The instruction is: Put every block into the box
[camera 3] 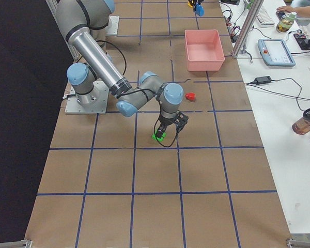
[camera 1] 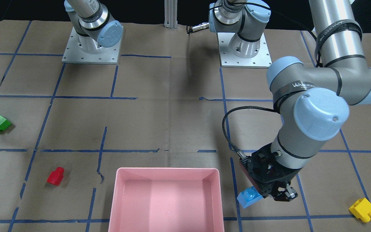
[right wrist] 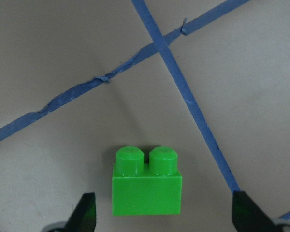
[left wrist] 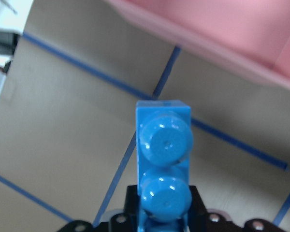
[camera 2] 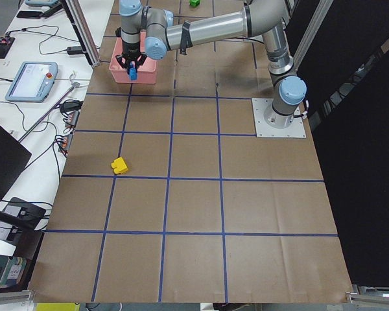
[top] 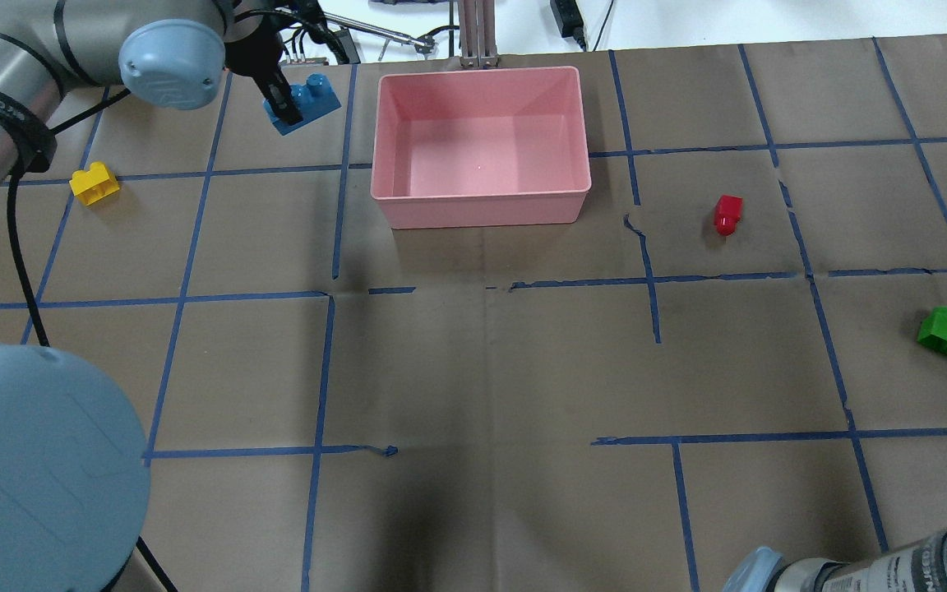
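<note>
Jaws of the left gripper (top: 283,109) are clamped on the blue block (top: 317,94), with the pink box (top: 482,74) just beside them. Right gripper (camera 3: 169,129) hangs spread apart, green block (right wrist: 146,191) below, between its fingertips.

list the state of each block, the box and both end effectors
pink box: upright, empty
blue block: gripped, lifted, beside the pink box, not in it
left end effector: shut on the blue block
green block: loose on the table, outside the pink box
right end effector: open, over the green block, not gripping it
red block: on the table, outside the pink box
yellow block: on the table, outside the pink box
</note>
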Robot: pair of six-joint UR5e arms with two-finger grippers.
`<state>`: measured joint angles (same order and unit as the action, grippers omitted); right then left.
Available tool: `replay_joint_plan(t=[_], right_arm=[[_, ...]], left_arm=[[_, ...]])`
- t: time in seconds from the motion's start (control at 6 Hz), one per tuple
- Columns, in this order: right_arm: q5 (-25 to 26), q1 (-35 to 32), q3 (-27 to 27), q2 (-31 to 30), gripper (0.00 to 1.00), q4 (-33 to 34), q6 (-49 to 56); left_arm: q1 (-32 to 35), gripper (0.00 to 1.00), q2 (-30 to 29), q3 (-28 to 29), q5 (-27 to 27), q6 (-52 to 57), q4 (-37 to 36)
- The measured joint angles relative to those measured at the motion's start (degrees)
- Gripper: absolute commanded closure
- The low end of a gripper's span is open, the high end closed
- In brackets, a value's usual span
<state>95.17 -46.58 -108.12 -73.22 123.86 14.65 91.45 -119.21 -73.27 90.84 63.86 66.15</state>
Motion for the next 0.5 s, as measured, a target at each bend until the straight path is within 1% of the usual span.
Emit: replay_joint_plan(t=[0.17, 0.5], right_arm=[[-0.1, 0.0, -1.4, 1.3, 0.01, 1.7, 0.5], [-0.1, 0.1, -1.9, 3.9, 0.01, 3.8, 2.0]], left_arm=[[2.6, 1.00, -0.2, 0.9, -0.1, -1.2, 0.1], [6.1, 1.00, -1.5, 1.5, -0.4, -1.9, -0.1]])
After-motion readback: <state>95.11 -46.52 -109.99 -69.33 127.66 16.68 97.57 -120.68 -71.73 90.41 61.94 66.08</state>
